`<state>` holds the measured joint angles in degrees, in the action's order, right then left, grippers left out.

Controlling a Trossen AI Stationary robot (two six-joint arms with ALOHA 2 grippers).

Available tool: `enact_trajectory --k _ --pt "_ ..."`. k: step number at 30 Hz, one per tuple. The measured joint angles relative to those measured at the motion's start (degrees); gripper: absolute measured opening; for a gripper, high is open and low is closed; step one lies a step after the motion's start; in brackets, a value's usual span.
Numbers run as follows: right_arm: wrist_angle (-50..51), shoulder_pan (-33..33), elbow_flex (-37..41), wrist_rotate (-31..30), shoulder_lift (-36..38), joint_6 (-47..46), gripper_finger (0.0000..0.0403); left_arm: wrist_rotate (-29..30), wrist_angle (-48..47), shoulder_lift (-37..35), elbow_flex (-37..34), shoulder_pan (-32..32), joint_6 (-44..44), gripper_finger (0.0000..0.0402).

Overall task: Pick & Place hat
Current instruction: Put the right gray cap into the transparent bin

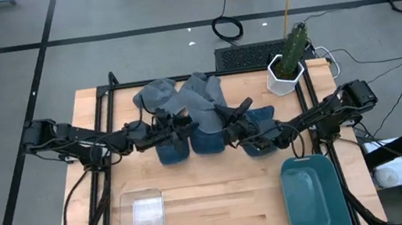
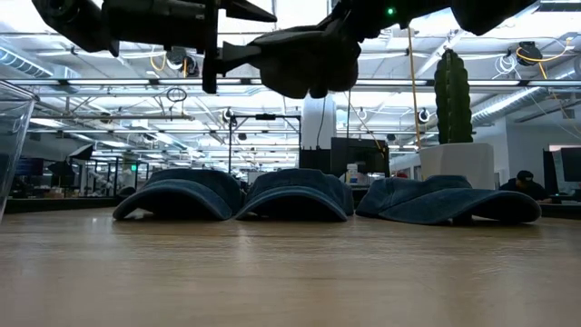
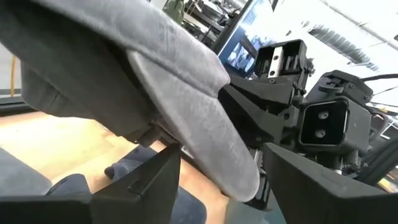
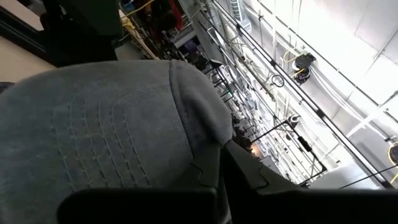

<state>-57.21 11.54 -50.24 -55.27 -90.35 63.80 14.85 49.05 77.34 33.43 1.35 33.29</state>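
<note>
A grey-blue hat (image 1: 183, 95) hangs in the air between the two arms, well above the table in the low view (image 2: 304, 59). My right gripper (image 1: 228, 124) is shut on it from the right. My left gripper (image 3: 230, 190) is open. Its fingers stand on either side of the hat's lower edge (image 3: 239, 177), and I cannot tell whether they touch it. Three dark blue caps (image 2: 182, 195), (image 2: 300, 193), (image 2: 436, 202) rest in a row on the table below, brims down. My right gripper holds the grey-blue hat by its stitched brim (image 4: 106, 149), coming level from the table's right. The brim fills about the left half of the right wrist view and the shut fingers show in front of it, but the kind of hold does not show. The hat is lifted clear of the table.
A white pot with a cactus (image 1: 287, 69) stands at the far right of the table. A teal bin (image 1: 314, 191) sits at the near right, a clear plastic container (image 1: 144, 215) at the near left. The near middle of the table (image 1: 222, 204) is bare wood.
</note>
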Motion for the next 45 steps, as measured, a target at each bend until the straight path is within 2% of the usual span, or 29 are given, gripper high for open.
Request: enact_trajectory --k 6,13,18,21,24,28,30,36,42,45 --pt "0.5 -0.4 0.0 0.0 0.0 -1.2 0.0000 -2.5 1.4 0.8 0.0 -1.1 0.1 0.0208" --pt "0.5 -0.3 0.0 0.1 0.0 -1.2 0.0000 -2.6 2.0 1.4 0.0 -2.4 0.2 0.0174" --pt "1.4 -0.2 0.0 3.2 0.0 -2.0 0.0000 -2.8 1.9 1.4 0.0 -3.4 0.2 0.0152" --pt "1.9 -0.2 0.0 3.3 0.0 -2.3 0.0000 -5.4 1.7 1.4 0.0 -4.0 -0.6 0.0134" --pt "2.7 -0.2 0.0 3.2 0.0 -3.3 0.0000 -8.7 1.7 1.4 0.0 -4.4 -3.0 0.0099" --pt "2.7 -0.2 0.0 3.3 0.0 -5.0 0.0000 -12.7 1.6 1.4 0.0 -4.4 -5.8 0.0022" --pt "2.8 0.1 0.0 3.1 0.0 -7.1 0.0003 -15.6 1.2 1.4 0.0 -4.6 -7.4 0.0015" --pt "2.7 2.5 0.0 2.4 0.0 -13.5 0.0036 -20.6 -9.7 -2.3 0.0 -4.5 -12.0 0.0008" --pt "2.1 5.2 0.0 -4.3 0.1 -13.8 0.0101 -21.9 -24.3 -8.4 -0.1 -1.6 -18.2 0.0007" --pt "2.1 5.9 0.0 -7.8 0.2 -14.7 0.0131 -22.8 -28.3 -9.8 -0.1 1.1 -23.0 0.0008"
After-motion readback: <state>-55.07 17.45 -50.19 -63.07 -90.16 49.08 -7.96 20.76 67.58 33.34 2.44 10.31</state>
